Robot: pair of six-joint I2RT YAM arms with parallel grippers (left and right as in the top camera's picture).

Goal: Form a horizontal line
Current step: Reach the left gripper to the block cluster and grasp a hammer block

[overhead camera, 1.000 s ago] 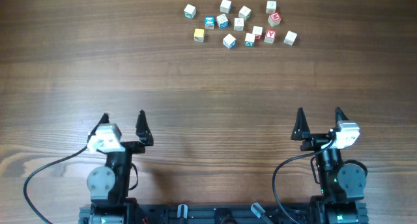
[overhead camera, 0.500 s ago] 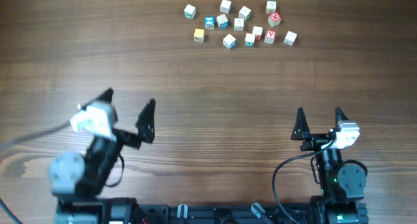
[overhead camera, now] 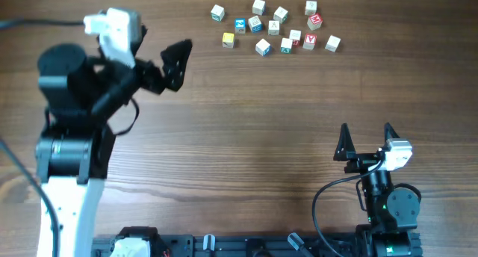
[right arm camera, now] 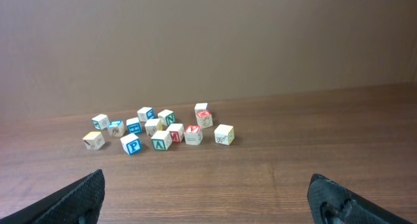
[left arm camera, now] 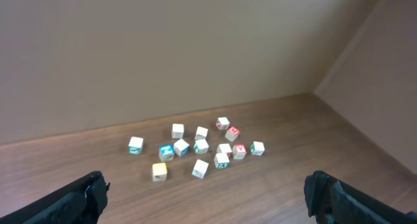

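The left hand (overhead camera: 163, 42), spread wide and empty, hovered left of the scattered cubes (overhead camera: 273, 27) and probably needed to straddle the nearest yellow cube (overhead camera: 228, 39) squarely, sparing its neighbours.

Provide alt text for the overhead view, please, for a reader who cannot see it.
A loose cluster of small pale wooden letter cubes lies scattered at the far side of a brown wooden table, not yet in a row. The left gripper reaches toward them, open and empty; the right gripper rests open and empty near the robot's base.
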